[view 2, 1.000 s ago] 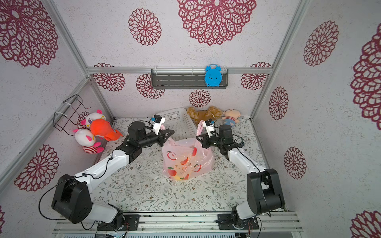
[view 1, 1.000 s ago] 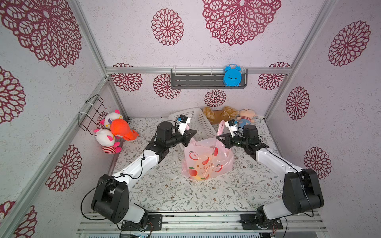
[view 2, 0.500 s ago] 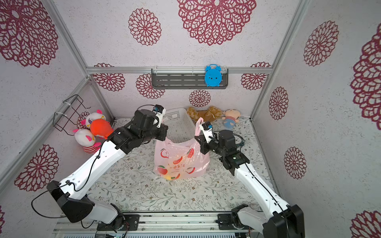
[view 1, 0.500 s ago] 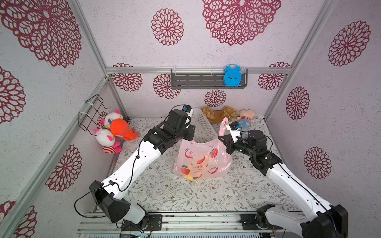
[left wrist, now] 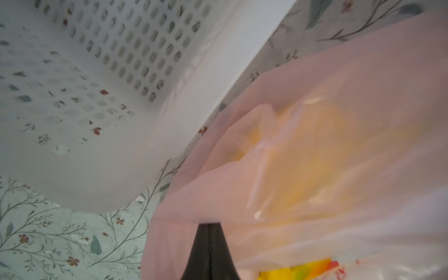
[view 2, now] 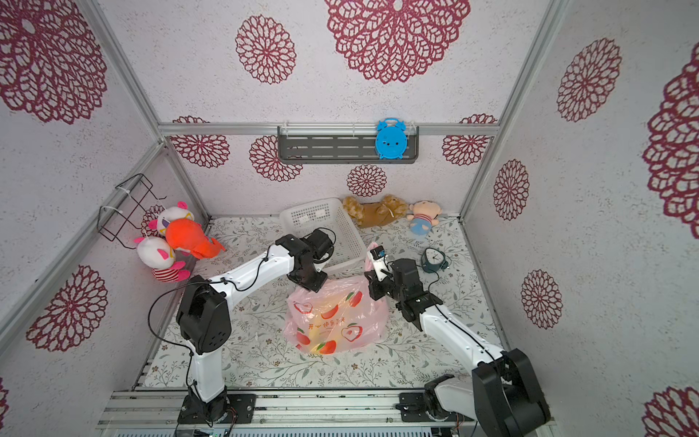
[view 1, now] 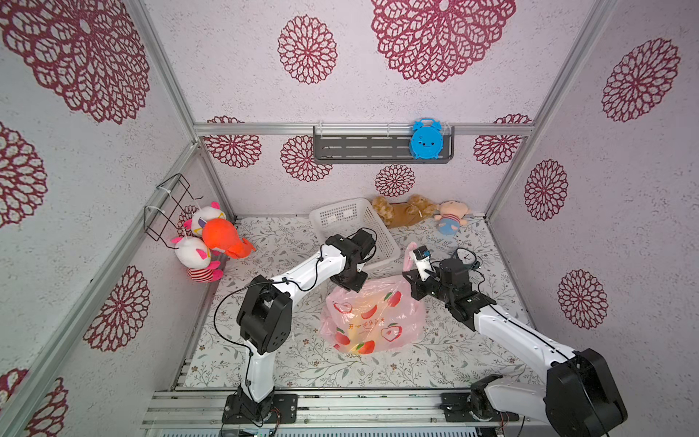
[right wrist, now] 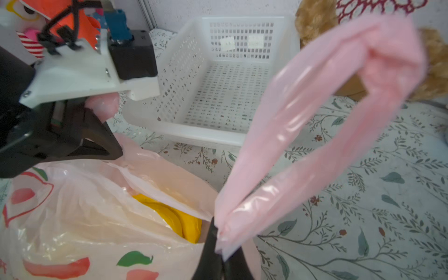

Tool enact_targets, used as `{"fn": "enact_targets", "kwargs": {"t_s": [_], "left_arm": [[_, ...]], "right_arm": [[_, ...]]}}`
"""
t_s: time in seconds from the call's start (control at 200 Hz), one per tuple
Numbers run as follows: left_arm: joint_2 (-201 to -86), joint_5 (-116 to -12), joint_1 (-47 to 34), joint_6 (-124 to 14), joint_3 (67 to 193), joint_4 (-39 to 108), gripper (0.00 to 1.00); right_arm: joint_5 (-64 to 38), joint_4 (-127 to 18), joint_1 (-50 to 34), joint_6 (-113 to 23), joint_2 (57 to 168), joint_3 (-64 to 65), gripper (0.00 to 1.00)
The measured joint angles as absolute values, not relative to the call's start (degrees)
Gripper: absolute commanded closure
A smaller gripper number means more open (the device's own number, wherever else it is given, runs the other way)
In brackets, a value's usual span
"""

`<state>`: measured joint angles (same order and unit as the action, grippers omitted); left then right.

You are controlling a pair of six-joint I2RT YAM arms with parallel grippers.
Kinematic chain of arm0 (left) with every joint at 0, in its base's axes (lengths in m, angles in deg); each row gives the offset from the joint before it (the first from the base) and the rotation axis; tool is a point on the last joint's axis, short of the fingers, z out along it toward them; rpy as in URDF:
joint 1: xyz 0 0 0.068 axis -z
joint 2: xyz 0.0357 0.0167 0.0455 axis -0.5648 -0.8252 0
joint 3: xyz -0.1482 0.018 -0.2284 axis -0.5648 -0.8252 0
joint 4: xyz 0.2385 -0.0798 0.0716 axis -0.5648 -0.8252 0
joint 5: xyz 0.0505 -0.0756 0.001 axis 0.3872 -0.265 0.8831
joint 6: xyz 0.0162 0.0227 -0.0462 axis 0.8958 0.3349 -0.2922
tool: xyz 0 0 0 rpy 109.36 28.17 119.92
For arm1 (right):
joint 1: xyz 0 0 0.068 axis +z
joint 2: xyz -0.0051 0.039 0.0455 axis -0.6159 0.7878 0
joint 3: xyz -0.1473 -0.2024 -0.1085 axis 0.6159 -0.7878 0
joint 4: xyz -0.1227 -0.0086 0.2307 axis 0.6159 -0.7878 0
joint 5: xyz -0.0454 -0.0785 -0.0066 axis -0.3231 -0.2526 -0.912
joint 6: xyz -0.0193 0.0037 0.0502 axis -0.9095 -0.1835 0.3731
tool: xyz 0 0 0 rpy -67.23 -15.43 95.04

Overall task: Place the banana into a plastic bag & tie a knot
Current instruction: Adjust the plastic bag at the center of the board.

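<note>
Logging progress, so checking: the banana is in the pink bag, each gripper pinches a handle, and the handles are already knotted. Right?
Not knotted yet. In the right wrist view the right gripper holds one handle loop standing free, apart from the left gripper pinching the other. The banana is in the plastic bag, as you said.
</note>
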<state>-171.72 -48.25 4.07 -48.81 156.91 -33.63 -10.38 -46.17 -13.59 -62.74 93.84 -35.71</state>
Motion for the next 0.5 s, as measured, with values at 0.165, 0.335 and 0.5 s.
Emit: {"fn": "enact_targets", "kwargs": {"t_s": [0.165,0.335,0.5], "left_arm": [[-163.2,-55.6,1.2,-47.0,157.1,-30.4,0.2],[-154.4,-60.9,-2.7,-47.8,149.6,-23.6,0.03],[-145.7,-60.4,-2.8,-49.9,140.8,-17.4,0.03]], "right_arm": [[-9.4,-44.9,-13.6,-62.7,92.9,-35.3,1.0],[-8.7,-45.6,-13.7,-62.7,92.9,-35.3,1.0],[-6.8,-46.5,-14.3,-62.7,92.9,-35.3,1.0]]}}
